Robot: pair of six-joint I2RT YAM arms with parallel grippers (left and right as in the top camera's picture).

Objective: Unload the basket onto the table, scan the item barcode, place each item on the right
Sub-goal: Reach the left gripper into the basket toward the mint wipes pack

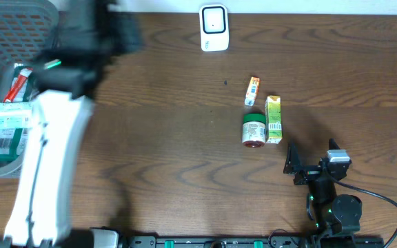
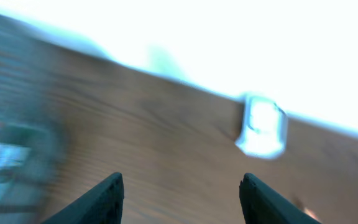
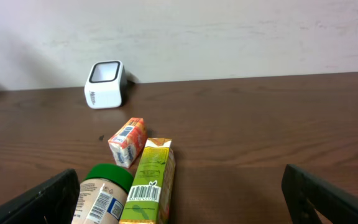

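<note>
The white barcode scanner [image 1: 213, 27] stands at the table's far edge, also seen as the scanner [image 3: 105, 84] and, blurred, the scanner [image 2: 263, 126]. Three items lie mid-table: a small orange-white box [image 1: 253, 91], a green carton [image 1: 273, 118] with its barcode up [image 3: 149, 183], and a green-lidded jar [image 1: 253, 129]. My right gripper [image 1: 307, 164] sits in front of them and to the right, open and empty [image 3: 181, 177]. My left gripper [image 2: 182, 180] is open with nothing between its fingers, raised near the basket and motion-blurred [image 1: 112, 31].
A grey mesh basket [image 1: 5, 27] at the far left holds several packaged items [image 1: 9, 117]. The left arm's white link [image 1: 47, 172] stretches over the table's left side. A cable [image 1: 384, 207] trails by the right arm's base.
</note>
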